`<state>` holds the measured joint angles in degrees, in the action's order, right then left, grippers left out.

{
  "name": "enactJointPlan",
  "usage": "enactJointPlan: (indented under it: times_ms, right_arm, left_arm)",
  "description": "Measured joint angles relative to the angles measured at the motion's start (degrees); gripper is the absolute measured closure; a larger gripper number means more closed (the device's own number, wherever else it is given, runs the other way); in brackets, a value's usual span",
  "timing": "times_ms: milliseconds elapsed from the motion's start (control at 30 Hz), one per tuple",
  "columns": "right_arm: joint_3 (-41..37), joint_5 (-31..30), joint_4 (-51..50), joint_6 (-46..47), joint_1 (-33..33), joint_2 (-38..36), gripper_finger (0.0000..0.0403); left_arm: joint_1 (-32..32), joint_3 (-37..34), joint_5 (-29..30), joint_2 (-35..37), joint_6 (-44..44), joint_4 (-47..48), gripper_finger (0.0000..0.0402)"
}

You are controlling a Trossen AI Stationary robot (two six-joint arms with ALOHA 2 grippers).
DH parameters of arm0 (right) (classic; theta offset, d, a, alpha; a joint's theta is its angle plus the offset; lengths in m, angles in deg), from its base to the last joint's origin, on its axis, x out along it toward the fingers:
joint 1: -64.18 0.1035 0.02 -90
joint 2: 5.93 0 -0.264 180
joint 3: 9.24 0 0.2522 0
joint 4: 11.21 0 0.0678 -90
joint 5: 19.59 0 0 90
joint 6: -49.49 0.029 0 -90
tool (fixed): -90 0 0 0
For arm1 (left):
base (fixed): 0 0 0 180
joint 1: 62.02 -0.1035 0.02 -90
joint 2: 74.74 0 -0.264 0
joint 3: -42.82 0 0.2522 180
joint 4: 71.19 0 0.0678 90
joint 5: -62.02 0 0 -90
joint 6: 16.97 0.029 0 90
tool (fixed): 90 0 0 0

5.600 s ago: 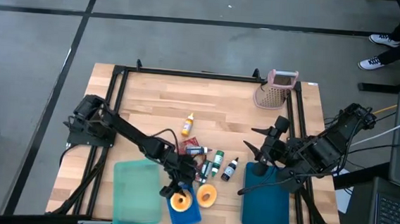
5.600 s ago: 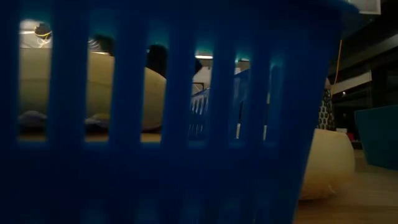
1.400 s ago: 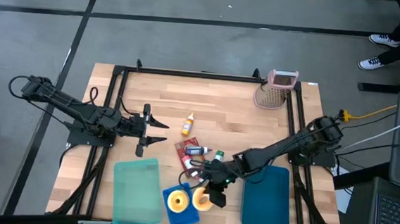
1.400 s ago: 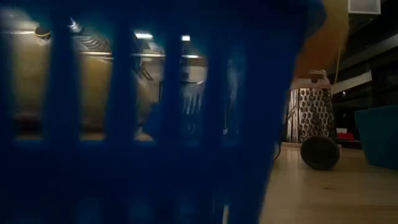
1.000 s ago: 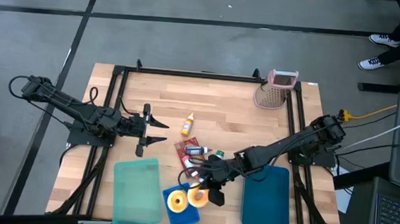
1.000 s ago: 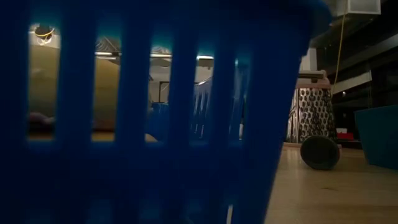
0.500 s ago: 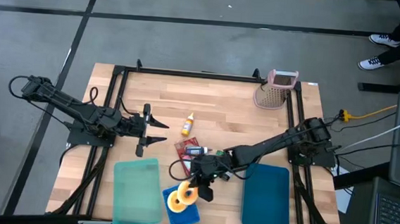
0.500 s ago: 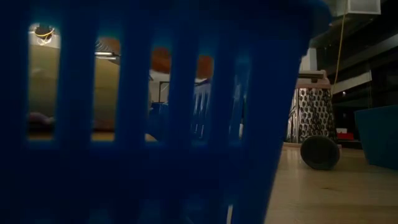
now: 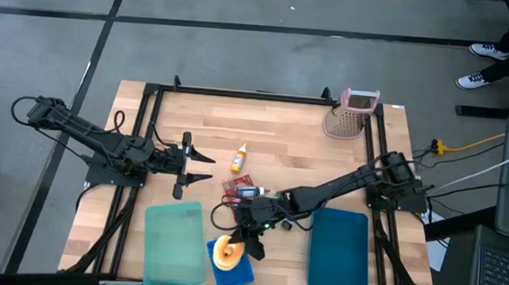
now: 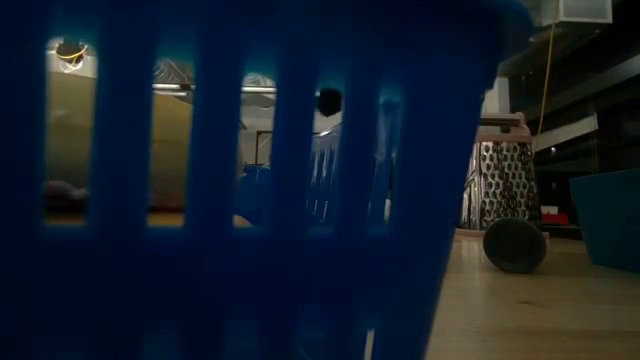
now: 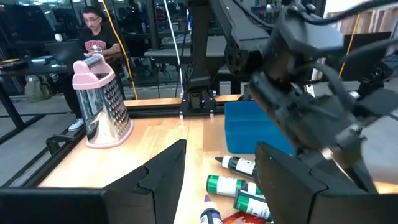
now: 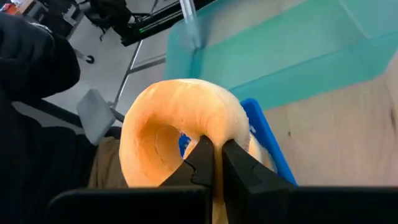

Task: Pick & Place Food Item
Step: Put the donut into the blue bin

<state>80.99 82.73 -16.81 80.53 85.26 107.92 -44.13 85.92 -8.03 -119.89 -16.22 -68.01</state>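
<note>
My right gripper (image 9: 240,240) is shut on an orange ring-shaped donut (image 12: 180,127) and holds it over the small blue basket (image 9: 243,276) at the table's near edge. A second orange donut (image 9: 222,257) lies in that basket. From table height the basket's blue slats (image 10: 230,200) fill nearly the whole low view. My left gripper (image 9: 206,162) waits open at the table's left, level, with nothing between its fingers (image 11: 168,171). My right gripper pinches the donut's ring at its near side (image 12: 208,134) between its two fingers, one finger (image 12: 198,158) on the hole's side and one on the outside. The fingers slant down from the table's right. The donut stands on edge above the basket, lifted off the table.
A pale teal tray (image 9: 174,243) lies left of the basket and a dark teal bin (image 9: 338,252) right of it. Small bottles and a packet (image 9: 251,193) lie mid-table, with a yellow bottle (image 9: 238,158) farther back. A metal grater (image 9: 351,113) stands at the far right.
My right gripper has come down a long way and carried the donut toward the table's left edge, from beside the basket to over it, tipping further downward. It stays shut on the donut.
</note>
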Motion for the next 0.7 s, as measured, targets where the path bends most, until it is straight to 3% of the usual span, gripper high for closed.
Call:
enactJointPlan:
  times_ms: [233, 533, 700]
  right_arm:
    - [7.2, 5.3, -4.3, -0.4, -0.1, 7.8, 0.0393]
    - [9.6, 5.5, -8.0, -2.4, -0.5, 8.1, 0.0393]
    - [9.6, 4.2, -8.9, -2.8, -0.5, 8.1, 0.0337]
  left_arm:
    - [0.0, 0.0, 0.0, 0.0, 0.0, 0.1, 0.0213]
    - [0.0, 0.0, -0.1, 0.0, 0.0, 0.5, 0.0213]
    - [0.0, 0.0, -0.1, 0.0, 0.0, 0.5, 0.0213]
